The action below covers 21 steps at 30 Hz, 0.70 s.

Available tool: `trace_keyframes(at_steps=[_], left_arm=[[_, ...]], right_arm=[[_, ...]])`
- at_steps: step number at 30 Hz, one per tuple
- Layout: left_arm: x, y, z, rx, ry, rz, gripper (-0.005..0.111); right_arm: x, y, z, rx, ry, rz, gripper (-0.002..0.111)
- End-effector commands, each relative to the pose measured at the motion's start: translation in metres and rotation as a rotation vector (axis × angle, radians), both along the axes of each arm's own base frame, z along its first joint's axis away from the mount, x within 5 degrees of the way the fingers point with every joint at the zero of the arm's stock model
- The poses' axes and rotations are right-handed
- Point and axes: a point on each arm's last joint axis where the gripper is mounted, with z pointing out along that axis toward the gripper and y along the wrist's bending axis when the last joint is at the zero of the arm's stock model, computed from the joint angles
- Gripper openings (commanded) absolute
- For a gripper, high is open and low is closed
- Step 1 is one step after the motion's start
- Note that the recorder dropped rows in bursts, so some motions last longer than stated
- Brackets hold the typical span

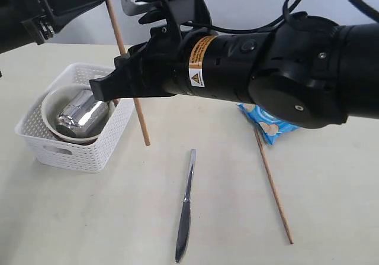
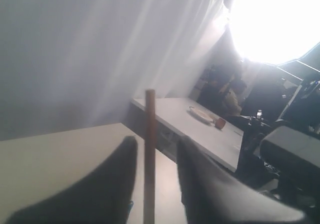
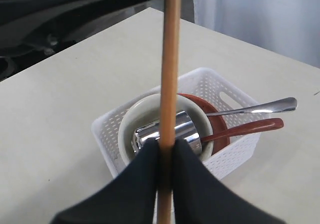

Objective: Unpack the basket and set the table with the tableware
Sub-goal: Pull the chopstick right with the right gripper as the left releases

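Observation:
A brown chopstick (image 1: 142,123) stands nearly upright beside the white basket (image 1: 71,155). My right gripper (image 3: 166,149) is shut on its shaft, reaching across the middle (image 1: 115,83). My left gripper (image 2: 155,141) is open around the same chopstick's (image 2: 149,134) upper end, with a gap on each side. In the basket (image 3: 235,154) lie a cream bowl (image 3: 135,114) holding a steel cup (image 3: 186,129), a reddish-brown plate (image 3: 206,104), a dark red spoon (image 3: 245,129) and a steel utensil handle (image 3: 260,108). A steel knife (image 1: 185,206) and a second chopstick (image 1: 273,188) lie on the table (image 1: 89,217).
A blue chip bag (image 1: 266,124) lies on the table under my right arm (image 1: 284,70), which spans most of the exterior view above the tabletop. My left arm (image 1: 53,5) fills the top left corner.

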Motion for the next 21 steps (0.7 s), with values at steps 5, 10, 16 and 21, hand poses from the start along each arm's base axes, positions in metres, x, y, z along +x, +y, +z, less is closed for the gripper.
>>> trace_keyframes(at_steps=[5,10,16,21], left_arm=[[-0.002,0.001,-0.001,-0.008,0.000,-0.001,0.067],[-0.001,0.004,-0.001,0.010,-0.022,0.012,0.067],[0.002,0.019,-0.004,0.035,0.006,0.044,0.067],[0.000,0.020,-0.008,0.072,0.028,0.016,0.067]], right_arm=[[0.000,-0.003,0.005,0.016,0.002,-0.012,0.000],[-0.003,-0.007,0.011,-0.021,-0.042,0.002,0.000],[-0.005,-0.010,0.017,-0.035,-0.076,0.013,0.000],[0.005,-0.022,0.013,-0.100,-0.061,-0.034,0.000]])
